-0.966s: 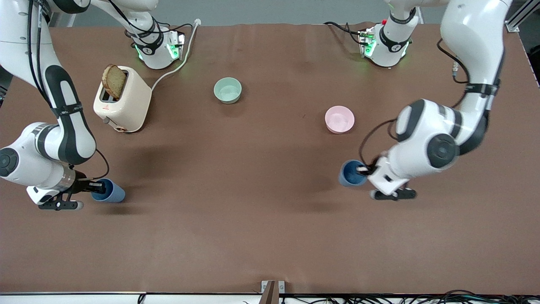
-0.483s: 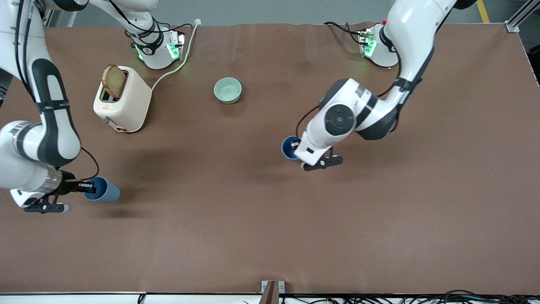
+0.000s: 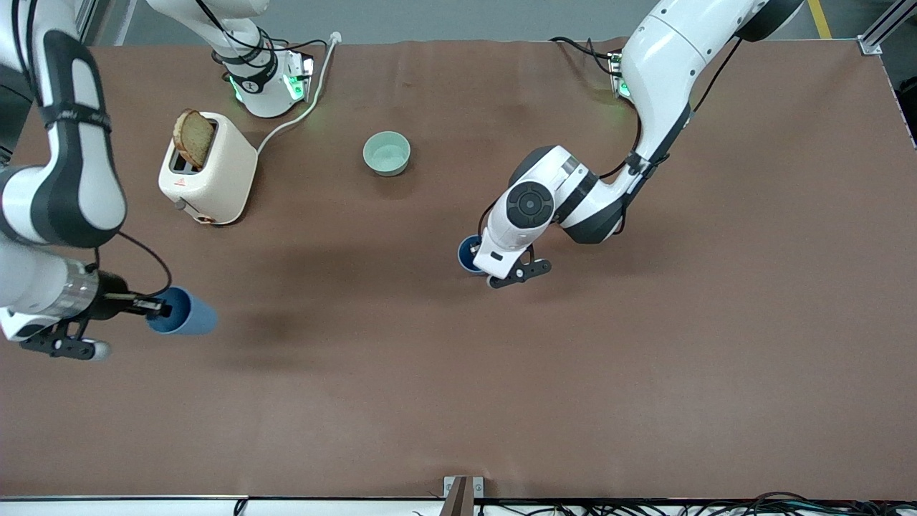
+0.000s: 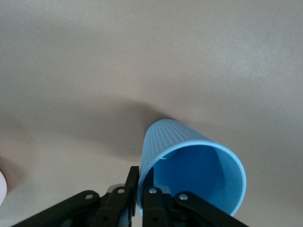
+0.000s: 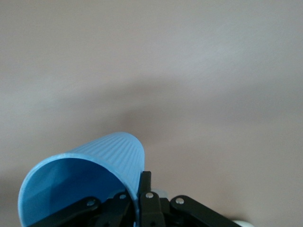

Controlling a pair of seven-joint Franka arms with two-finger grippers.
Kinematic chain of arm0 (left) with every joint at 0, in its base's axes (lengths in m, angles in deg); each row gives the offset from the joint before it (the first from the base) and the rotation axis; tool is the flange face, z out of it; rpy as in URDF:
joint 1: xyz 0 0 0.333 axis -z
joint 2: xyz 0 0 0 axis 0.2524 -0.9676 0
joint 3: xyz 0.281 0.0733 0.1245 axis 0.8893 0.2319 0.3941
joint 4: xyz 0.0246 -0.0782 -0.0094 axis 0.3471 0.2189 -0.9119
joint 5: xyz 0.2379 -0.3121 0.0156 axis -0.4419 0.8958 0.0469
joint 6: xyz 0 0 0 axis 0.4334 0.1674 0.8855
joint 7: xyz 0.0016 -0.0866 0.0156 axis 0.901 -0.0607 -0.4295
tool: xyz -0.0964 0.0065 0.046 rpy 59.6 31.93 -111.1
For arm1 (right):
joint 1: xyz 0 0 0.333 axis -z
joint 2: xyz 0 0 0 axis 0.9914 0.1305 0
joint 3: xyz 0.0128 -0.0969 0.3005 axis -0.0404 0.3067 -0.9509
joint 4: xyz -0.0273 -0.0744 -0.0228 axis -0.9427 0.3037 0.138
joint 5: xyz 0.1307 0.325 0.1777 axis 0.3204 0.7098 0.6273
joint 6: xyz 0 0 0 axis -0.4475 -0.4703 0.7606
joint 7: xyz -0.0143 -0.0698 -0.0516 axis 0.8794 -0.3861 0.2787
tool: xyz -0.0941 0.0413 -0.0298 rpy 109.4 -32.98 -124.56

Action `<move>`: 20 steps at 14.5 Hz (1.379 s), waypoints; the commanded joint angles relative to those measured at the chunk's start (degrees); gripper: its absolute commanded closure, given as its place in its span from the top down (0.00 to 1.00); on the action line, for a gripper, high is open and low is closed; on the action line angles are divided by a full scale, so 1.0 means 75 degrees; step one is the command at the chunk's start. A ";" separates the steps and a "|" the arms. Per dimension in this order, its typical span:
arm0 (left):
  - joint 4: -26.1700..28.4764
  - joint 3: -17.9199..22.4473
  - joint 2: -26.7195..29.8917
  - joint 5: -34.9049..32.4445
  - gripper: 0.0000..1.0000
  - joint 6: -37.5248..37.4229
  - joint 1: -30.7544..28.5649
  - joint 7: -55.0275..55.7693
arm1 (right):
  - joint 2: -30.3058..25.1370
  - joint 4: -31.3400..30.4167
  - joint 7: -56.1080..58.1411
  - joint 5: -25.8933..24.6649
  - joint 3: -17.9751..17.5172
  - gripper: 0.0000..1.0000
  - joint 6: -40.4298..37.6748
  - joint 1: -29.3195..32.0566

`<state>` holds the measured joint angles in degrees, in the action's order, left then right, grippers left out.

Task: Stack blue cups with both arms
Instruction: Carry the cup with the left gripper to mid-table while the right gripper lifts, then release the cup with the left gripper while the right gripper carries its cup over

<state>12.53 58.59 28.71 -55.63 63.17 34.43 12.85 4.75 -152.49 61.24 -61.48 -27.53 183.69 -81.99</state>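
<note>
Both jaws pinched on cup rims, one ribbed matte blue tapered cup each.
I'd have the left gripper (image 3: 478,264) set its blue cup (image 3: 469,254) upright mid-table, then bring the right gripper (image 3: 159,309) over so its blue cup (image 3: 185,321), upright above the right arm's end, drops in straight.

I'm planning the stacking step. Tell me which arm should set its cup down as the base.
Probably the left: its gripper holds a blue cup over mid-table. The right gripper holds the other cup over the table's end.

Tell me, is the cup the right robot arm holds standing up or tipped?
Standing up. The right gripper pinches the blue cup by its rim, upright.
</note>
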 commanded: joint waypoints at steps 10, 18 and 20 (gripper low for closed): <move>-0.1809 0.0189 0.2273 -0.1332 1.00 -0.2937 -0.1667 -0.1380 | -0.0285 -0.0089 -0.5151 -0.0053 -0.3459 0.01 0.0494 -0.1599; -0.1716 0.0711 0.3950 -0.0702 1.00 -0.3992 -0.2853 -0.4588 | 0.1123 -0.0136 -0.5636 -0.0626 -0.3447 0.03 0.2428 -0.2739; -0.1575 0.1766 0.4243 -0.0069 1.00 -0.4203 -0.2467 -0.5641 | 0.1288 -0.0136 -0.5636 -0.0674 -0.3447 0.03 0.2429 -0.2833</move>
<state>-1.69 65.67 57.44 -60.00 32.57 13.92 -22.92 13.55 -153.89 19.56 -65.27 -53.41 201.58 -102.30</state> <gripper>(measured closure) 0.000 0.965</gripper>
